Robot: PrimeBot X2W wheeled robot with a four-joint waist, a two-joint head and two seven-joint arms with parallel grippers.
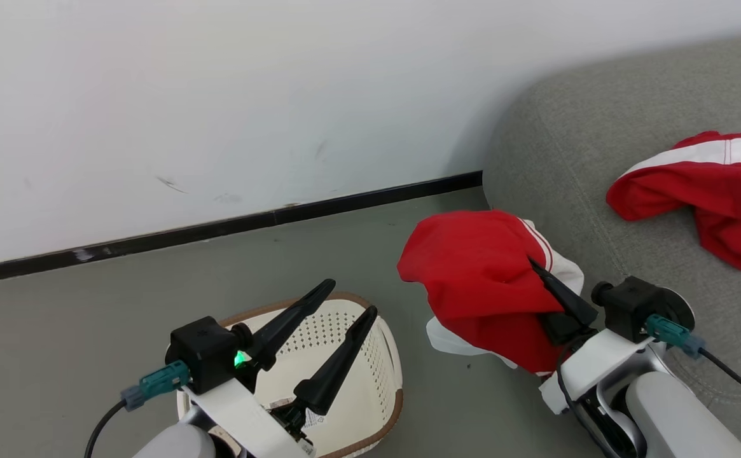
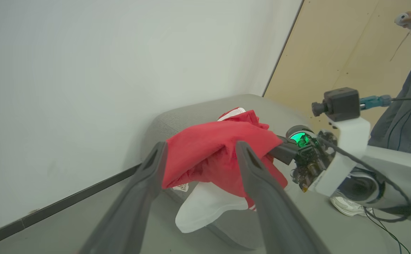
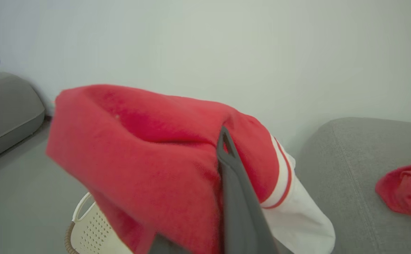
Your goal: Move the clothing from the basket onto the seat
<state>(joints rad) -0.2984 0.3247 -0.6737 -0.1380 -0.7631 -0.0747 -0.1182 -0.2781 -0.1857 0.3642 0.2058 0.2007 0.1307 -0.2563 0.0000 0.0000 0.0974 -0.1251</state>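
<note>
Nearest the robot, over the cream-white perforated plastic basket (image 1: 388,381) on the floor (image 1: 58,331), the left gripper (image 1: 350,298) hangs with fingers apart, holding nothing. Just beyond, the right gripper (image 1: 535,264) is clamped on a soft red-and-white fabric garment (image 1: 472,267), lifted clear, apparently for carrying to the large grey woven sofa (image 1: 599,127), where the second red garment (image 1: 726,210) already lies.

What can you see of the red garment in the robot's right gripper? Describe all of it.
The red garment is soft, fleecy-looking cloth with a white panel and striped trim. It hangs bunched, pinched by the right gripper, between the basket and the grey sofa. Whether it brushes the sofa is unclear.
</note>
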